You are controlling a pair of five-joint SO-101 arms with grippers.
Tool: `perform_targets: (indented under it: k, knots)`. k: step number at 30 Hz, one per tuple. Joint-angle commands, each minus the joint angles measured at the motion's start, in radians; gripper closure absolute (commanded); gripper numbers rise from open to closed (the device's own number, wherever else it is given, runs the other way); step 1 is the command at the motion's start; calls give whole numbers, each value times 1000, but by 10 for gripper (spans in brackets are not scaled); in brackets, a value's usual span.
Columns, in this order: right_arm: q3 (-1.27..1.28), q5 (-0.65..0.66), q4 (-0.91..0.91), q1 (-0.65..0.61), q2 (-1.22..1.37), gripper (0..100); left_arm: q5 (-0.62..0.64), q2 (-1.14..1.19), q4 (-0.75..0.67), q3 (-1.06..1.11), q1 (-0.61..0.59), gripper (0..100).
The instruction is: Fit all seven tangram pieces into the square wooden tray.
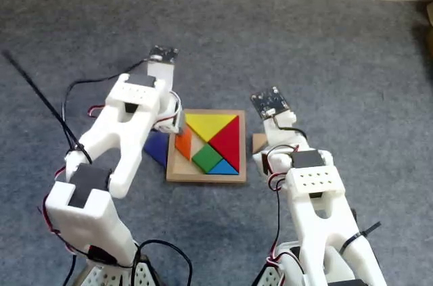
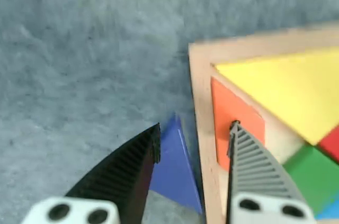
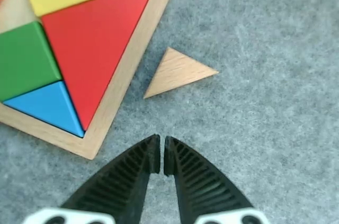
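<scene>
The square wooden tray holds a yellow triangle, a red triangle, a green square, a light blue triangle and an orange piece. A strip of bare wood shows beside the orange piece. A dark blue piece lies on the carpet against the tray's left rim. My left gripper is open astride that rim, one finger over the blue piece, the other over the orange piece. A plain wooden triangle lies just outside the tray's right side. My right gripper is shut, close to it on the carpet.
Grey carpet covers the whole table around the tray, with open room beyond and to both sides. Both arms' white bodies and cables take up the near side.
</scene>
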Motion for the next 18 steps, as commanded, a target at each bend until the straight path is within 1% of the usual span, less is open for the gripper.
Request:
perform_targets:
  k: [1, 3, 5, 9, 14, 18]
  knots:
    - [-7, -9, -16, 10, -31, 967, 3, 82, 12, -110, -74, 790]
    - [-7, -9, -16, 10, -31, 967, 5, 125, 52, -182, -94, 790]
    - [-7, -9, -16, 10, -31, 967, 35, 160, 80, -248, -104, 787]
    - [-7, -9, -16, 10, -31, 967, 72, 196, 150, -363, -84, 787]
    - [-10, -9, -16, 22, -41, 967, 74, 188, 307, -526, -30, 790]
    - [-16, -9, -8, 53, -41, 967, 92, 127, 443, -654, -18, 790]
